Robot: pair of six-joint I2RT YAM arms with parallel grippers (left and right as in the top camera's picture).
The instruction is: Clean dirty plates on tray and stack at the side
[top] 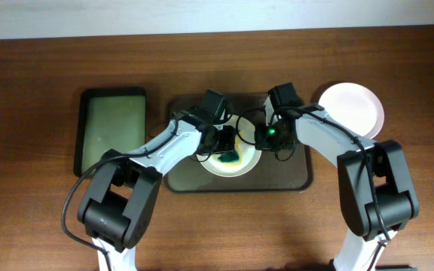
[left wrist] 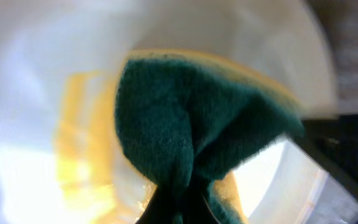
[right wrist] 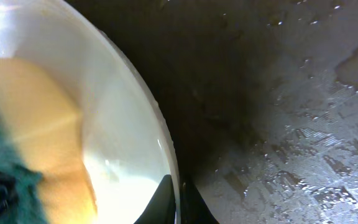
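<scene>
A white plate (top: 249, 162) with yellow smears lies on the dark brown tray (top: 292, 177) at the table's middle. My left gripper (top: 226, 144) is shut on a green and yellow sponge (left wrist: 191, 118) pressed on the plate's face (left wrist: 36, 93). My right gripper (top: 261, 138) is shut on the plate's right rim (right wrist: 166, 149), one finger inside, one outside. A clean white plate (top: 350, 109) lies on the table right of the tray. A third plate is not in view.
A smaller black tray (top: 112, 132) with a greenish inside lies left of the brown tray. The brown tray's wet bottom (right wrist: 303, 124) shows in the right wrist view. The wooden table (top: 36, 211) surrounds everything.
</scene>
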